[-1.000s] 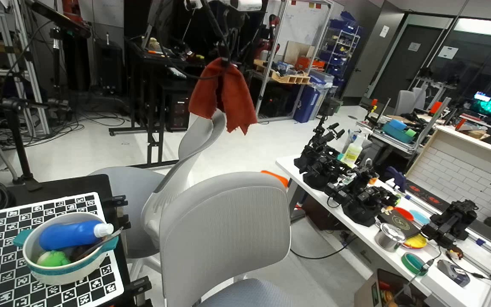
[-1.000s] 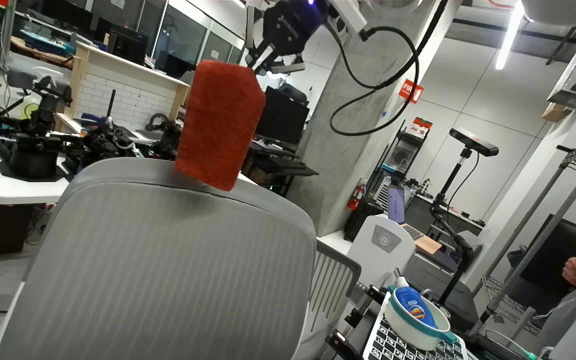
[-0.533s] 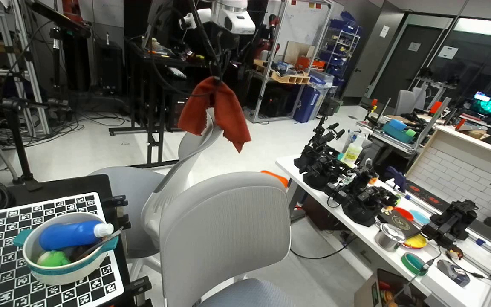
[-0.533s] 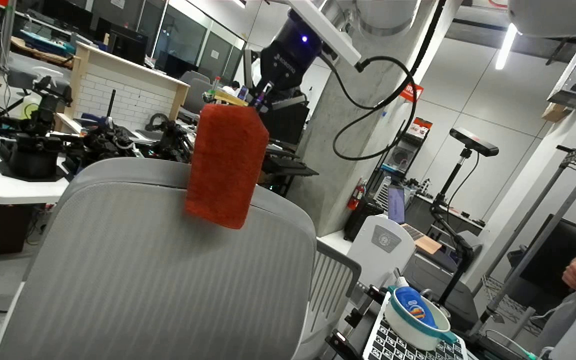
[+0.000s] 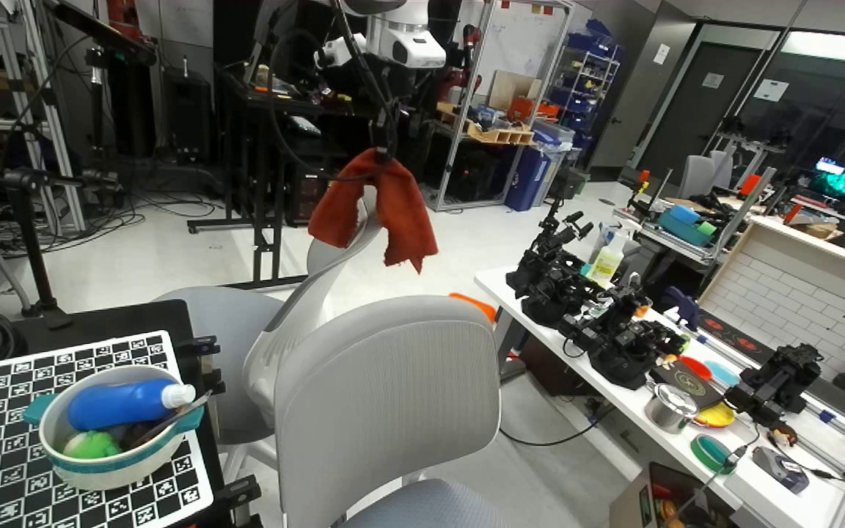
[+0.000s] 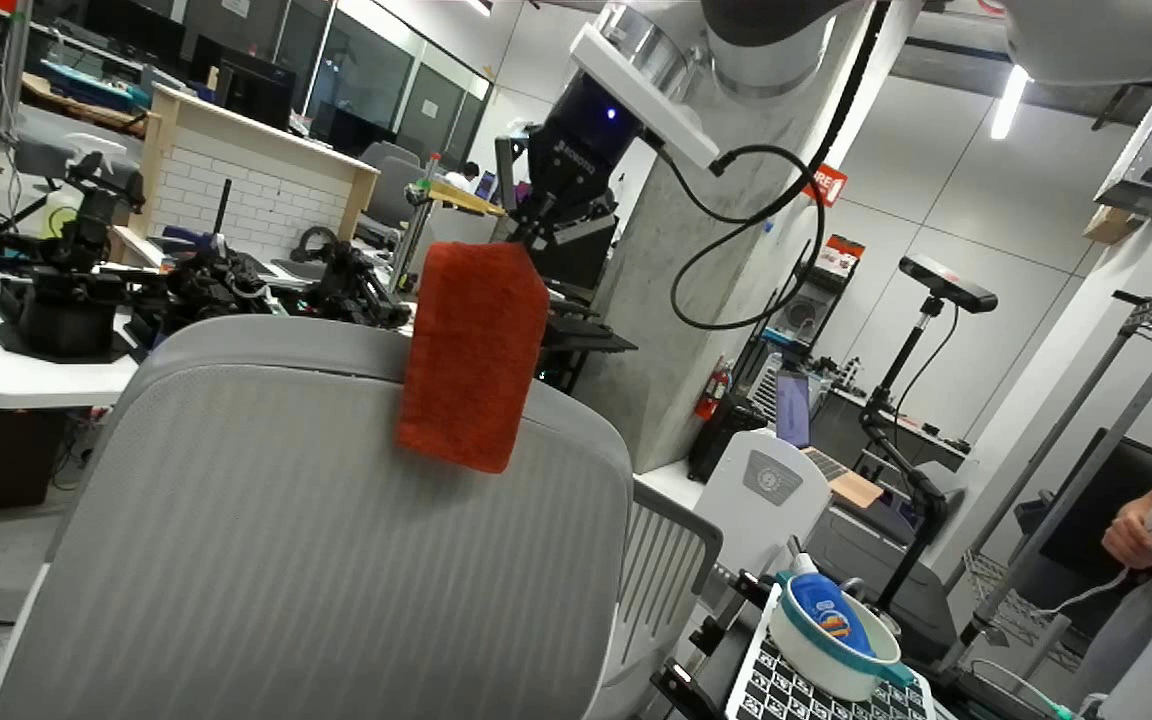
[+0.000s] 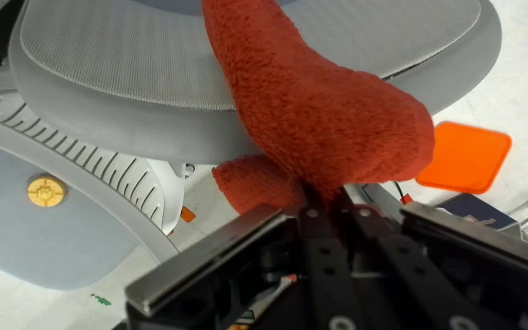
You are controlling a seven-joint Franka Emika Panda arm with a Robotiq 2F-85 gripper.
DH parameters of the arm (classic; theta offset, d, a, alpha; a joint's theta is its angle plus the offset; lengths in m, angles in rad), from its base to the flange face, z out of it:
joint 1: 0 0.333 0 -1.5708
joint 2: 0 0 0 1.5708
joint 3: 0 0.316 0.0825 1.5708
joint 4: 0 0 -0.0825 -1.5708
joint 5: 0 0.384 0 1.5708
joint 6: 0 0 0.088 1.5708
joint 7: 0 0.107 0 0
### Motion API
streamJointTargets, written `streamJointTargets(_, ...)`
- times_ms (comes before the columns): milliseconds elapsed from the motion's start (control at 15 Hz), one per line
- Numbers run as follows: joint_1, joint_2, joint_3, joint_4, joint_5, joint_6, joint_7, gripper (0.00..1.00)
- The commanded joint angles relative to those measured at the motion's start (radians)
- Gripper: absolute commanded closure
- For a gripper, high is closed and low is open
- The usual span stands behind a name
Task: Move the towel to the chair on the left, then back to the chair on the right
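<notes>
Towel pinched at its fold by the gripper, whose jaws are brought together on it. Below the gripper, two flaps are hung on either side of a chair backrest, presumably so that the towel will straddle its rim when released. The fold is held above that rim, so some lowering seems called for. Whether this is the left or right chair cannot be told; a second chair is placed to one side of the gripper.
</notes>
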Motion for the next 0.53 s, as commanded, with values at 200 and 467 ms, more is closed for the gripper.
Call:
streamJointTargets(200,-0.022,0.009,-0.017,-0.023,-0.029,0.065,-0.092,0.98)
streamJointTargets(467,-0.025,0.029,-0.018,-0.030,-0.019,0.094,-0.134,0.98)
